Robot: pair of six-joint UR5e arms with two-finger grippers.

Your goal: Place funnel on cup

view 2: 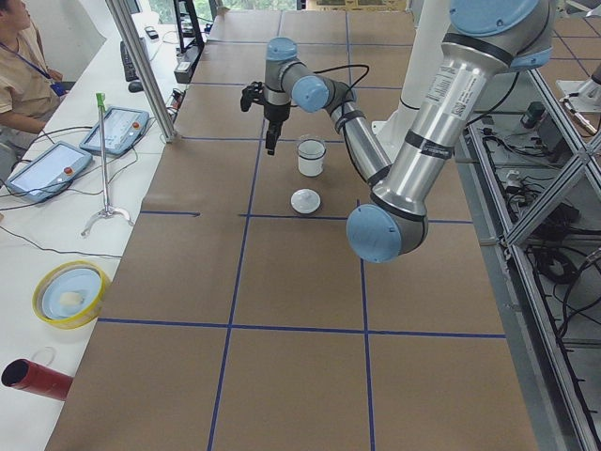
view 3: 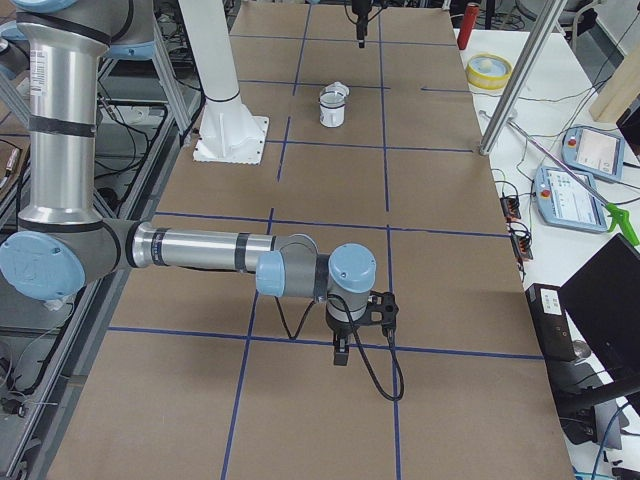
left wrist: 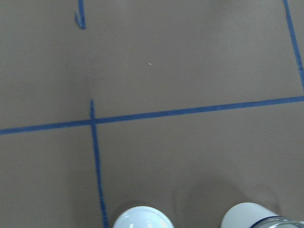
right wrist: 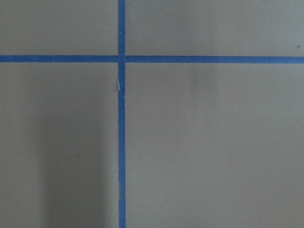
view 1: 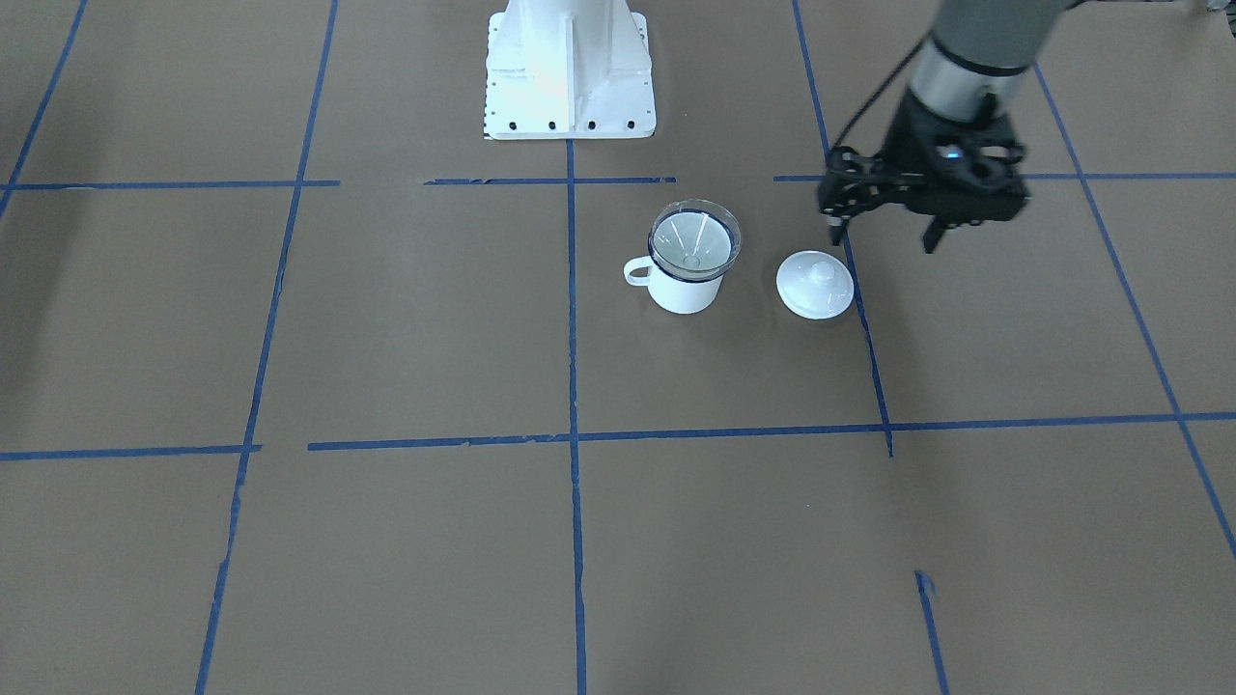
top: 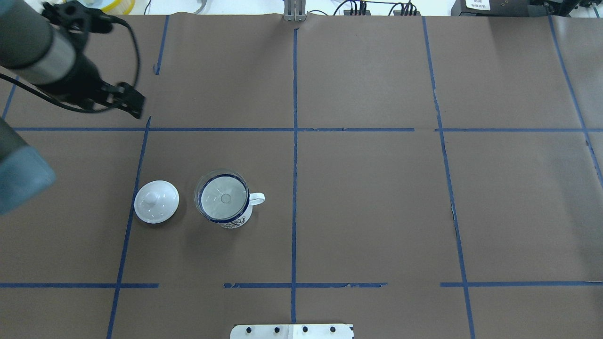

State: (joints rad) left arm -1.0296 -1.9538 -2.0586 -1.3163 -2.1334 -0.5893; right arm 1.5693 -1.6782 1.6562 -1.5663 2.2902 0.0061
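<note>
The clear funnel point(view 1: 695, 239) sits in the mouth of the white cup point(view 1: 684, 291) with the dark blue rim. The cup stands upright, its handle towards the table's middle. Both show in the overhead view, funnel point(top: 221, 197) on cup point(top: 235, 221). My left gripper point(view 1: 884, 236) hangs open and empty above the table, beyond the lid and well apart from the cup. It also shows in the overhead view point(top: 134, 104). My right gripper point(view 3: 340, 352) shows only in the exterior right view, far from the cup, and it is open.
A white domed lid point(view 1: 814, 284) with a knob lies on the table beside the cup, on my left gripper's side. The white robot base point(view 1: 570, 68) stands behind the cup. Blue tape lines cross the brown table cover.
</note>
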